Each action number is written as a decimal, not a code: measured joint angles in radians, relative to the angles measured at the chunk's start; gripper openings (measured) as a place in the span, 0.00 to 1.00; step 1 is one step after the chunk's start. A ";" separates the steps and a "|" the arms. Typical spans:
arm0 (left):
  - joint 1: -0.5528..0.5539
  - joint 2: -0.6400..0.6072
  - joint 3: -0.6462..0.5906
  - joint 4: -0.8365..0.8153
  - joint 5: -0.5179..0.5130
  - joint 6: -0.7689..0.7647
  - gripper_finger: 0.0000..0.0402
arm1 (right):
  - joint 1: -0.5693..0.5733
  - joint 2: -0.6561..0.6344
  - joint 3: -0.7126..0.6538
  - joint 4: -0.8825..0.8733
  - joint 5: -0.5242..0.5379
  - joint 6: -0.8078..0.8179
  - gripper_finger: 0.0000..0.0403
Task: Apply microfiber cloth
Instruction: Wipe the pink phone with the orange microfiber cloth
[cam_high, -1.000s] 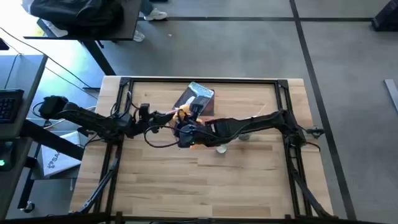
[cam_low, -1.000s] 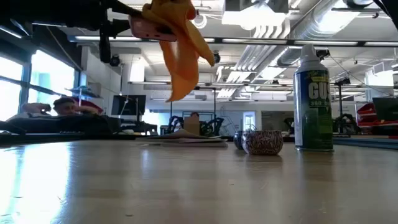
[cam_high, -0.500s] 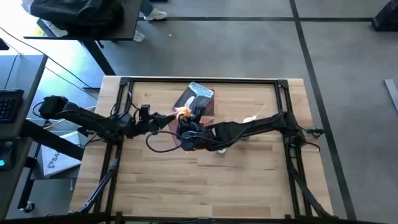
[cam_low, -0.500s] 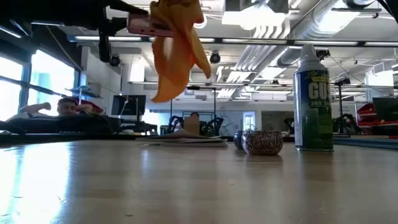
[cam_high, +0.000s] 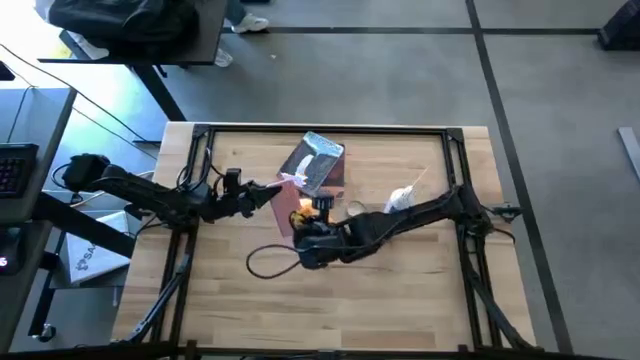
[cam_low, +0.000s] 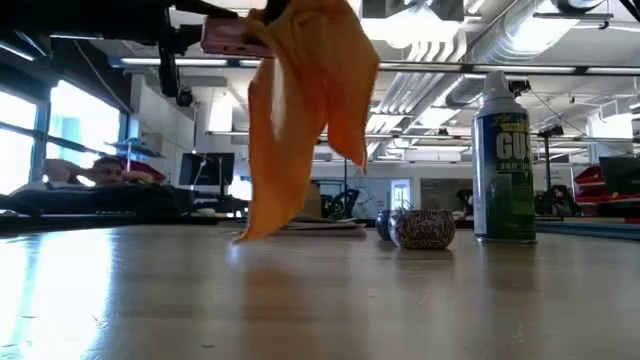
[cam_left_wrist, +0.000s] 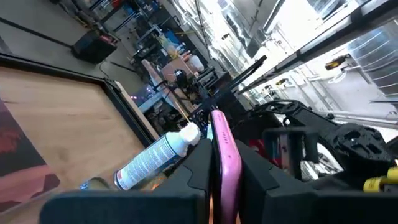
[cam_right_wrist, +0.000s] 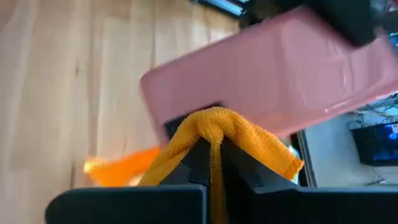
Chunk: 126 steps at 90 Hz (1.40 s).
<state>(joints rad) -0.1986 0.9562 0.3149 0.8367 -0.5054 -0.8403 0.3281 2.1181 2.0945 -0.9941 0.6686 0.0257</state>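
Note:
The orange-yellow microfiber cloth hangs above the table's middle with my right gripper shut on it. Just left and far of it, my left gripper is shut on a pink phone, held high over the table. In the right wrist view the phone shows right behind the cloth's bunched top; whether they touch I cannot tell. A grey-blue and white packet lies on a dark red mat toward the far edge. My left gripper pinches the phone's two broad faces between its fingers, at the phone's left end. The fingers come level from the table's left. The phone sticks out toward the right, lifted clear. My right gripper pinches a bunched fold of the cloth between its two fingers, which point down toward the table. The rest hangs slack below, and the lower tip is close to the tabletop; whether it touches I cannot tell.
A green spray can stands upright right of the middle, with a small round patterned tin beside it. A black cable loop hangs from my right arm over the near half. The near part of the wooden table is bare.
My right gripper has drawn back toward the table's near edge with the cloth, away from the phone. The cloth now hangs longer and lower, spread wider, its tip down near the tabletop. The phone has kept its place.

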 joint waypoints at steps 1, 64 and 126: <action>0.000 0.000 0.000 0.000 0.000 0.000 0.05 | 0.002 0.000 0.000 -0.001 -0.002 0.001 0.00; 0.003 -0.001 0.002 -0.007 0.003 0.007 0.05 | -0.111 -0.001 0.009 0.281 0.097 -0.644 0.00; 0.001 -0.020 0.001 0.015 0.110 0.024 0.05 | -0.078 0.000 0.013 0.145 -0.364 -0.268 0.00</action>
<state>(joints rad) -0.1980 0.9363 0.3157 0.8518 -0.3953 -0.8167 0.2506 2.1178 2.1079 -0.8494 0.3044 -0.2423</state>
